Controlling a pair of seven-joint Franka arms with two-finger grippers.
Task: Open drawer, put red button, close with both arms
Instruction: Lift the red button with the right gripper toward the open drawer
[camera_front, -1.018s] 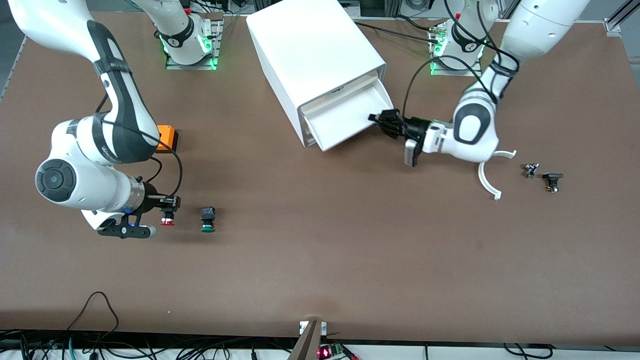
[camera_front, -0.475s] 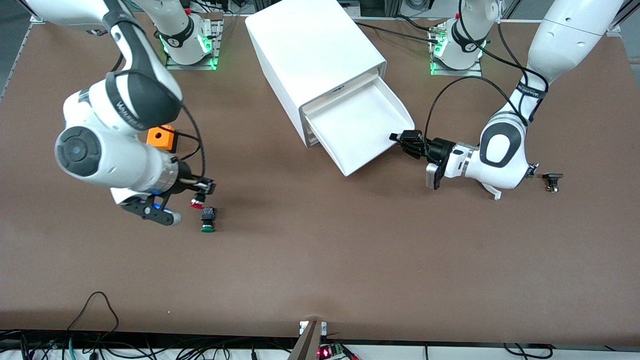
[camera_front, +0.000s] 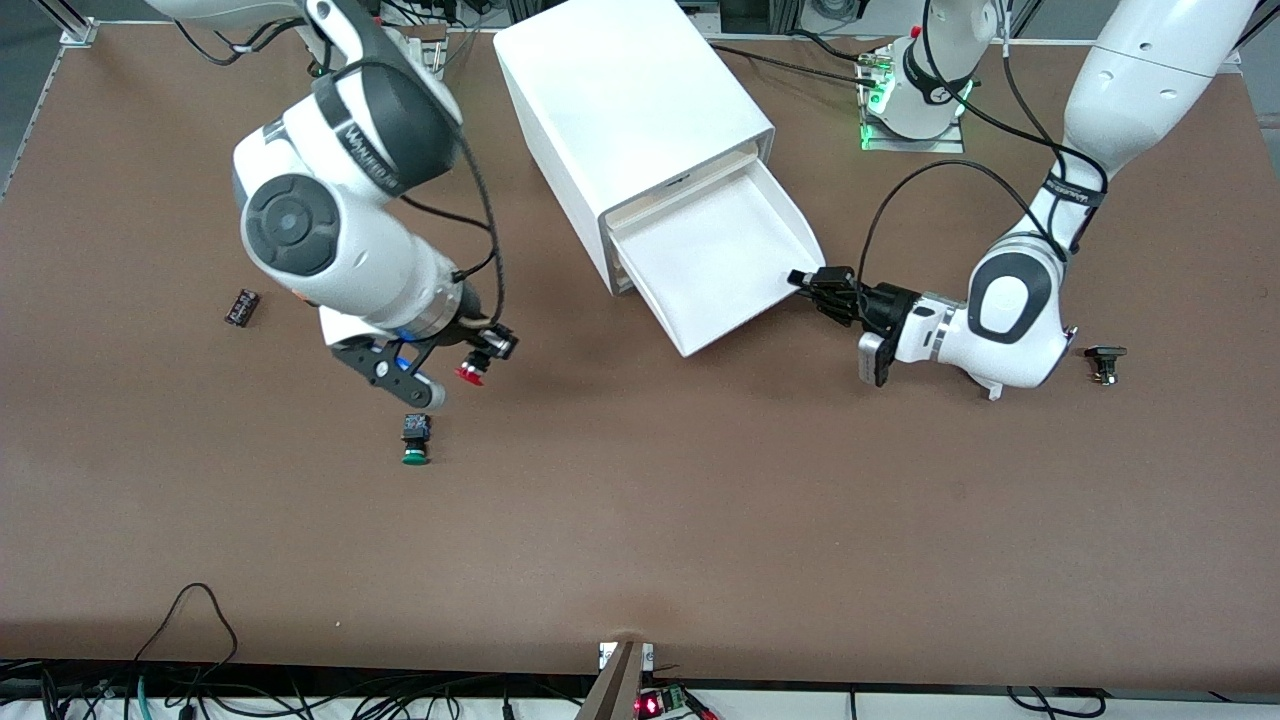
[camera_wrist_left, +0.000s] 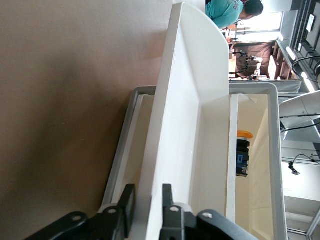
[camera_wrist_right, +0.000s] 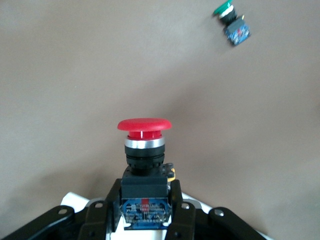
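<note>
- The right gripper (camera_front: 480, 357) hangs in the air over the table, fingers clamped on the red button (camera_front: 468, 375).
- The left gripper (camera_front: 812, 284) reaches low, its fingers (camera_wrist_left: 125, 206) either side of the drawer (camera_front: 745, 300) front.

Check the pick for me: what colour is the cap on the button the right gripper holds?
Red, clearest in the right wrist view.

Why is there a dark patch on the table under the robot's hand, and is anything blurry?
Front view: the lamps shine from above, so the right gripper, up in the air with the red button, throws a soft shadow on the table. Right wrist view: the button's cap is sharp, the green button a little soft. Left wrist view: the drawer looks glary white.
</note>
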